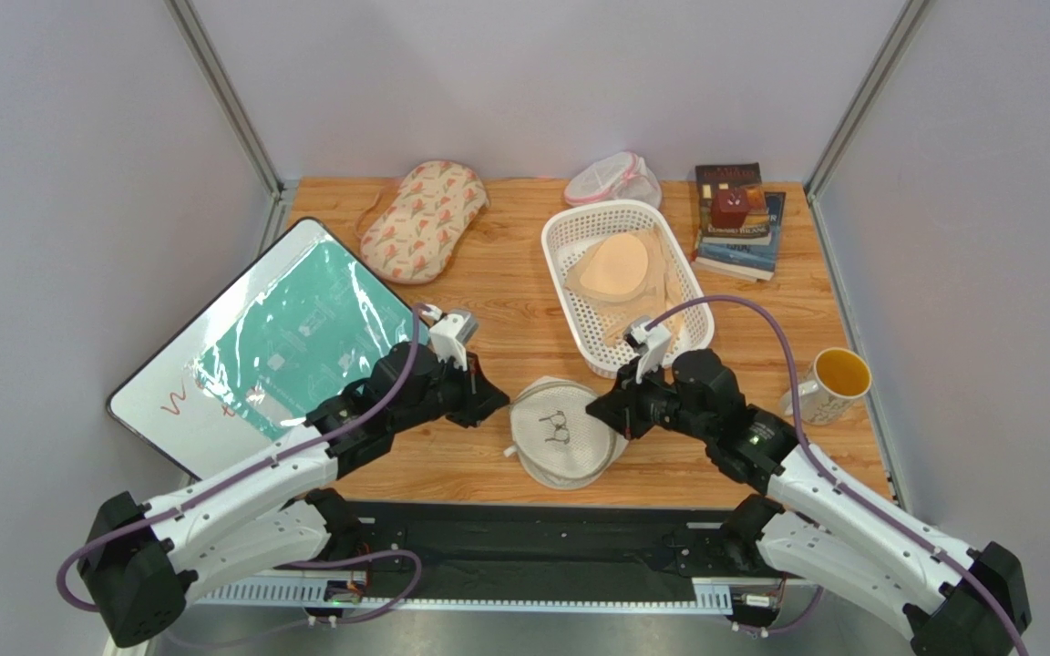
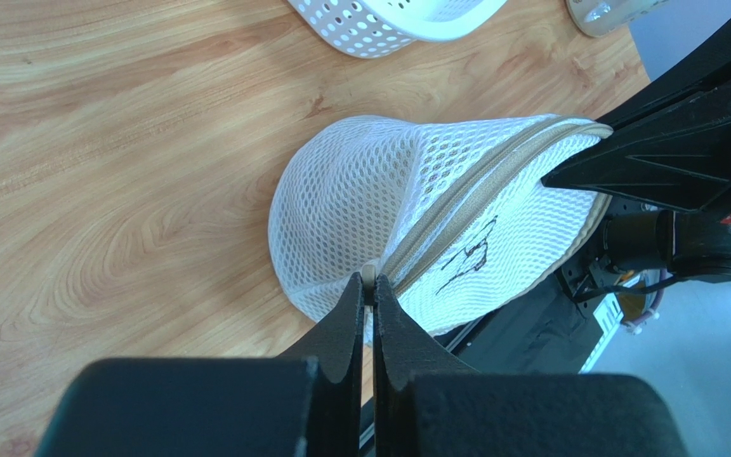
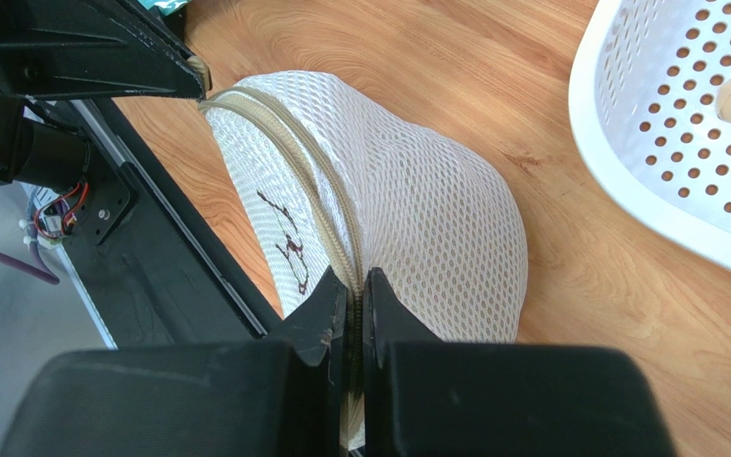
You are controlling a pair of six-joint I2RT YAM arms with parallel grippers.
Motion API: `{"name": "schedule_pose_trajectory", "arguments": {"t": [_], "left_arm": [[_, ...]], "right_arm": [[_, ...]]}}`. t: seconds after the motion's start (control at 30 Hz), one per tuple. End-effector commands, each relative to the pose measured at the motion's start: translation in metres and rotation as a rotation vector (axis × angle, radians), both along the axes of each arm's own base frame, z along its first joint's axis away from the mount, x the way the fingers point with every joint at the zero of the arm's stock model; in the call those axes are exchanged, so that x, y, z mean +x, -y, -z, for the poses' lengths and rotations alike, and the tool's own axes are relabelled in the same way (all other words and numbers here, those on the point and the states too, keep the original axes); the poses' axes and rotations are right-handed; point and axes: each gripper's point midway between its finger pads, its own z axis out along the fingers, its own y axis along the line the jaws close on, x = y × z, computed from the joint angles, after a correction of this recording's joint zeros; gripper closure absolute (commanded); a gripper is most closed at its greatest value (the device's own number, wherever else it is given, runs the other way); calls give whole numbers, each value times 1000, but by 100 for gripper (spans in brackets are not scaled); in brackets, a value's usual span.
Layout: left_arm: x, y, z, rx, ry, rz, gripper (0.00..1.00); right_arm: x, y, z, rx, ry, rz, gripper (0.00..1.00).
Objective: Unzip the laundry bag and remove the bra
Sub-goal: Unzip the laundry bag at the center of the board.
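Pinching the laundry bag [image 1: 568,431] from opposite ends, left gripper [image 2: 367,286] and right gripper [image 3: 355,286] are both clamped tight on its tan zip seam [image 3: 336,214].
Domed cream mesh lying between the fingertips; black bra icon [image 2: 465,255] just beside each grip.

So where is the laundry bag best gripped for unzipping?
Pinch the tan zip ridge round the laundry bag, coming in low from opposite sides, as the left gripper and right gripper do. The domed mesh looks soft; the ridge stands proud.
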Motion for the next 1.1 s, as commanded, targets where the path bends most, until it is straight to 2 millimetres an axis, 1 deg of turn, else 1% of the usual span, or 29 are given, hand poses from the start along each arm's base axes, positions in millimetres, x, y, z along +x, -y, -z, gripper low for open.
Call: {"name": "schedule_pose_trajectory", "arguments": {"t": [0.0, 0.1, 0.13, 0.23, 0.3, 0.43, 0.47, 0.5, 0.57, 0.6, 0.63, 0.67, 0.73, 0.77, 0.83, 0.87, 0.9, 0.93, 0.97, 1.0, 1.03, 1.07], "left_arm": [[-3, -17, 26, 75, -43, -40, 100], [-3, -19, 32, 82, -53, -47, 100], [-5, -20, 37, 89, -59, -48, 100], [-7, -22, 41, 87, -64, -52, 100], [-8, -22, 43, 87, -66, -44, 100], [-9, -18, 40, 86, -60, -17, 100], [-8, -17, 39, 91, -58, -15, 93], [-8, -17, 37, 93, -54, -11, 65], [-5, -15, 25, 93, -22, 0, 38], [-4, -14, 18, 86, -6, 8, 17], [-3, -12, 9, 74, 17, 16, 13], [-5, -10, -1, 60, 49, 33, 12], [-7, -4, -12, 35, 94, 63, 11], [-16, 4, -15, 20, 111, 105, 10], [-26, 19, -18, -19, 136, 159, 10], [-29, 26, -12, -9, 130, 176, 8], [-41, 36, -8, -4, 130, 223, 8], [-41, 44, 1, 26, 122, 231, 8], [-42, 51, 0, 25, 131, 241, 8], [-48, 62, -6, 11, 143, 265, 7], [-46, 67, 2, 33, 129, 263, 7], [-46, 72, 1, 28, 129, 268, 7]], "right_arm": [[24, 9, -26, 82, 68, 158, 100], [26, 10, -30, 101, 65, 182, 100], [27, 11, -29, 100, 62, 193, 100], [28, 10, -28, 104, 43, 203, 100], [29, 9, -25, 102, 26, 206, 100], [28, 3, -28, 128, 17, 191, 100], [27, 2, -27, 127, 11, 188, 100], [27, 1, -27, 130, 4, 188, 100], [28, 1, -26, 126, -10, 192, 100], [29, 0, -25, 121, -16, 192, 100], [29, 0, -23, 122, -30, 203, 100], [30, 0, -23, 122, -36, 209, 100], [32, -1, -19, 120, -56, 229, 100], [33, 0, -18, 118, -65, 240, 100], [36, 0, -14, 111, -87, 267, 100], [37, 1, -12, 106, -95, 276, 92], [38, 1, -8, 98, -106, 285, 82], [39, 0, -8, 97, -111, 287, 70], [39, 0, -8, 96, -114, 290, 48], [38, 2, -6, 85, -122, 293, 29], [39, 4, -6, 76, -120, 302, 23], [40, 6, -12, 75, -108, 309, 12]]}}
